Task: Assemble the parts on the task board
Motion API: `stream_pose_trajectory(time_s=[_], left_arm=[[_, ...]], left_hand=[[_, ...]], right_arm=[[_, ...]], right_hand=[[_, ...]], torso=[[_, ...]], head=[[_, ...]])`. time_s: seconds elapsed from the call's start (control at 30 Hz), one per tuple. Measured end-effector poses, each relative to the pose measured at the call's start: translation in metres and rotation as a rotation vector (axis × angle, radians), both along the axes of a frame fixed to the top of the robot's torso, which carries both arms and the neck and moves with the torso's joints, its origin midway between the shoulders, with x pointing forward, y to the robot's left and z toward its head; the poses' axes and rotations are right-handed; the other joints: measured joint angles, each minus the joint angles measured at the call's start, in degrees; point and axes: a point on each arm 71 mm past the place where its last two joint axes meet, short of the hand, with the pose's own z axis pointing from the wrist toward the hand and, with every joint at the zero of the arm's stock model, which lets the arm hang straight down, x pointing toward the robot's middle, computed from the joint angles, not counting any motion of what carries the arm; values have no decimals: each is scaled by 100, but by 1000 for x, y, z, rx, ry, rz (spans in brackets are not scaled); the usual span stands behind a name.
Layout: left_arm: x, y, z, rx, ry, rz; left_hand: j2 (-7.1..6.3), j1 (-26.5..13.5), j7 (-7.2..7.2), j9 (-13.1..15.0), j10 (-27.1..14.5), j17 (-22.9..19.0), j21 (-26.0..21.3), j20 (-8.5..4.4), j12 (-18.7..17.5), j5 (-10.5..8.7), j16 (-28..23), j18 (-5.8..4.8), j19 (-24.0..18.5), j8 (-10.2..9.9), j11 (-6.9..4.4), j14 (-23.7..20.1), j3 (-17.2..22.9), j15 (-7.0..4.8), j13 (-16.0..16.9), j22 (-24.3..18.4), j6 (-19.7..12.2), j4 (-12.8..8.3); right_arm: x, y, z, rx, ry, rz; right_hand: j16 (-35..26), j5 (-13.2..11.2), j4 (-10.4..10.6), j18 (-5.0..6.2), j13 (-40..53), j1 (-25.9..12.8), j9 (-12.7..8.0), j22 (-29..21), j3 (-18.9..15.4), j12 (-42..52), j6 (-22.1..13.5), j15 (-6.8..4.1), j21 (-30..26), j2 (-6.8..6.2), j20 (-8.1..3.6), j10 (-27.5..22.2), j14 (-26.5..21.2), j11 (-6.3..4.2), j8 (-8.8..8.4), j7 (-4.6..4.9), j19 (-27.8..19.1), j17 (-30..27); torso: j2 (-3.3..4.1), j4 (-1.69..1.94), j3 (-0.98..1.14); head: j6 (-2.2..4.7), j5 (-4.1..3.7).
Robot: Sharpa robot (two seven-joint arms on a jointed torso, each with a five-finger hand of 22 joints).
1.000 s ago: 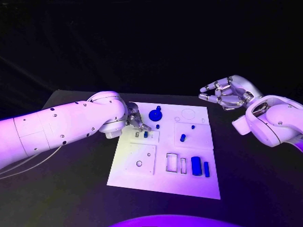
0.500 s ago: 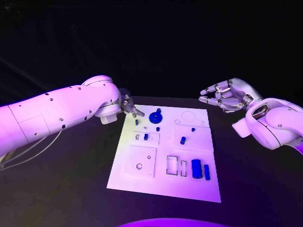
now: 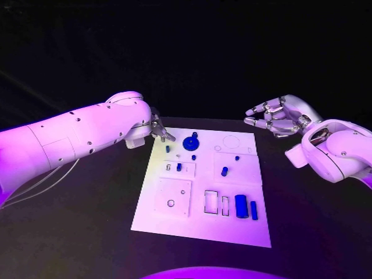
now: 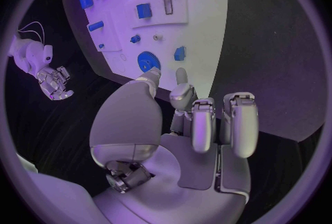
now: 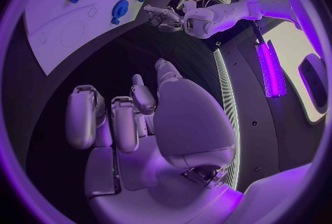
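Note:
The white task board point(image 3: 203, 226) lies in the middle of the table with several blue parts on it. A blue gear point(image 3: 191, 142) sits near its far edge, with a small blue piece point(image 3: 168, 149) just left of it. Two larger blue blocks point(image 3: 241, 206) stand near the front right. My left hand point(image 3: 157, 131) hovers at the board's far left corner and holds nothing. In the left wrist view its thumb and one finger point(image 4: 181, 77) reach toward the gear point(image 4: 147, 61). My right hand point(image 3: 276, 116) hangs beyond the far right corner, fingers loosely curled, with nothing in them.
The black table point(image 3: 85, 232) runs wide on both sides of the board. The board has open rectangular slots point(image 3: 211, 200) beside the blocks and a round recess point(image 3: 231, 140) near its far right. Other small blue pieces point(image 3: 225, 171) stand mid-board.
My left hand has drawn back from over the board's left slots to the far left corner. The small blue piece beside the gear now shows. The right hand has barely moved.

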Motion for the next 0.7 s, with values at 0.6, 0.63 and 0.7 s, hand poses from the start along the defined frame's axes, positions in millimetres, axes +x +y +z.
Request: stream_pose_trajectory(time_s=[0.6, 0.63, 0.7], left_arm=[[7, 0, -14, 42, 40, 5], [7, 0, -15, 43, 43, 4], [7, 0, -16, 45, 46, 4]], left_hand=[[23, 23, 0, -32, -20, -1, 0, 0, -22, 0, 0, 0, 0, -24, 20, 0, 0, 0, -18, 0, 0, 0], [23, 23, 0, -32, -20, -1, 0, 0, -22, 0, 0, 0, 0, -24, 20, 0, 0, 0, -18, 0, 0, 0], [23, 23, 0, -39, -20, -1, 0, 0, -22, 0, 0, 0, 0, -24, 20, 0, 0, 0, -18, 0, 0, 0]], right_arm=[[0, 1, 0, 1, 0, 2], [0, 1, 0, 1, 0, 3], [0, 1, 0, 1, 0, 3]], right_hand=[[0, 0, 0, 0, 0, 0, 0, -1, 0, 0, 0, 0, 0, 0, 0, 0, 0, 0, 0, 0, 0, 4], [0, 0, 0, 0, 0, 0, 0, -2, 0, 0, 0, 0, 0, 0, 0, 0, 0, 0, 0, 0, 0, 4], [0, 0, 0, 0, 0, 0, 0, -2, 0, 0, 0, 0, 0, 0, 0, 0, 0, 0, 0, 0, 0, 4]], torso=[[-10, 1, 4], [-10, 1, 3], [-10, 1, 5]], head=[[-21, 9], [-21, 9], [-24, 8]])
